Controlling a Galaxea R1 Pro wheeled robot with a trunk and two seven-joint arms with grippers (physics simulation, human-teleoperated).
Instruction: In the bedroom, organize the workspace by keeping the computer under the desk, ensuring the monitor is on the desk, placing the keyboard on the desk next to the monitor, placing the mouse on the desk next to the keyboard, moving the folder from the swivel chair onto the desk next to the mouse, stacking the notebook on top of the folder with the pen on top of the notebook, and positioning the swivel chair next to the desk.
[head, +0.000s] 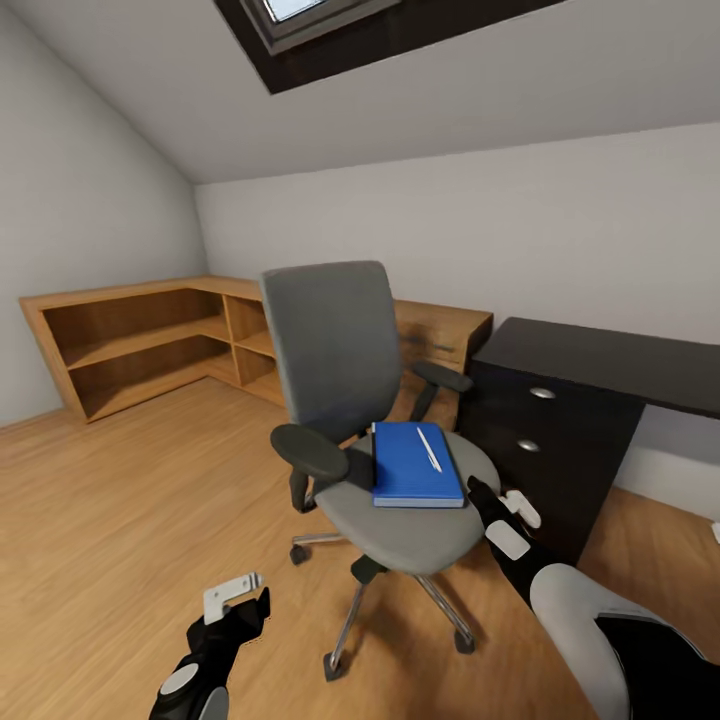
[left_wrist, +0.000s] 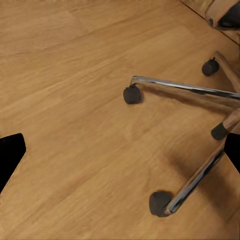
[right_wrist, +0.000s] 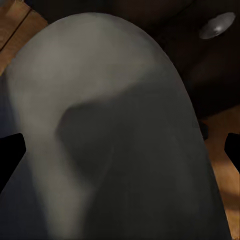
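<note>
The swivel chair (head: 335, 350) stands mid-room on the wood floor, just left of the desk (head: 600, 355) with its black top and dark drawer unit. On its grey seat lies the blue folder (head: 410, 470), and the white pen (head: 430, 450) rests on the folder. My right gripper (head: 480, 493) is open at the seat's right edge, beside the folder; the right wrist view has the grey seat (right_wrist: 115, 140) close up. My left gripper (head: 240, 600) hangs open low over the floor, left of the chair's chrome base (left_wrist: 185, 87).
Low wooden shelving (head: 140, 340) runs along the left and back walls, and a wooden dresser (head: 445, 335) stands behind the chair. The drawer unit has round silver knobs (head: 543, 393). A skylight (head: 300, 12) is overhead. Open wood floor (head: 130, 520) spreads to the left.
</note>
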